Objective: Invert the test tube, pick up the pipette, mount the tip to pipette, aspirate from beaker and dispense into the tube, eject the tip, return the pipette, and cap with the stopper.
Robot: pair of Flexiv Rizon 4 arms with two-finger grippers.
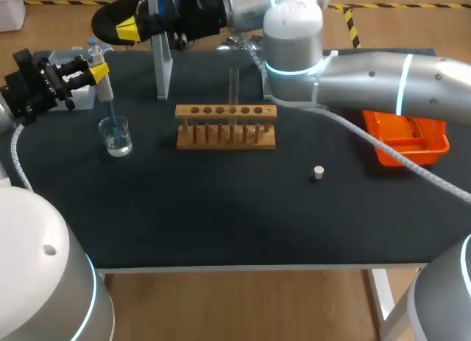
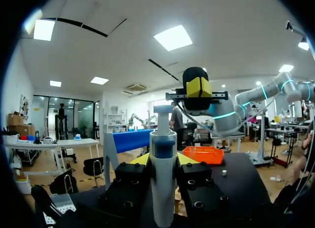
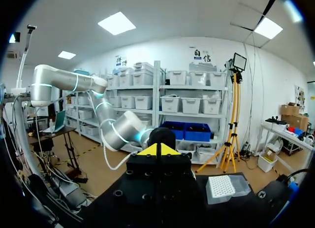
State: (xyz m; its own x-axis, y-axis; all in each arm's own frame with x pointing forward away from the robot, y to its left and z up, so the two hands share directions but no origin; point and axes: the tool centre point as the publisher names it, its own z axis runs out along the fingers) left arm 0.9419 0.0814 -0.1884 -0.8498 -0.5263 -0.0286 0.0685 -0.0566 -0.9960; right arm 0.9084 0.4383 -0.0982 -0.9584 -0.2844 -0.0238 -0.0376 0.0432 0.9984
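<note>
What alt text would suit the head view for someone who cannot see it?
The left gripper holds a pipette with its tip in a beaker. A rack with one tube stands mid-table; a stopper lies nearby.

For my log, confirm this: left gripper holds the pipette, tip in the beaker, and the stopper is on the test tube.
Not quite: the head view shows the stopper lying on the table right of the rack, not on the test tube. The left gripper does hold the pipette, tip in the beaker.
</note>
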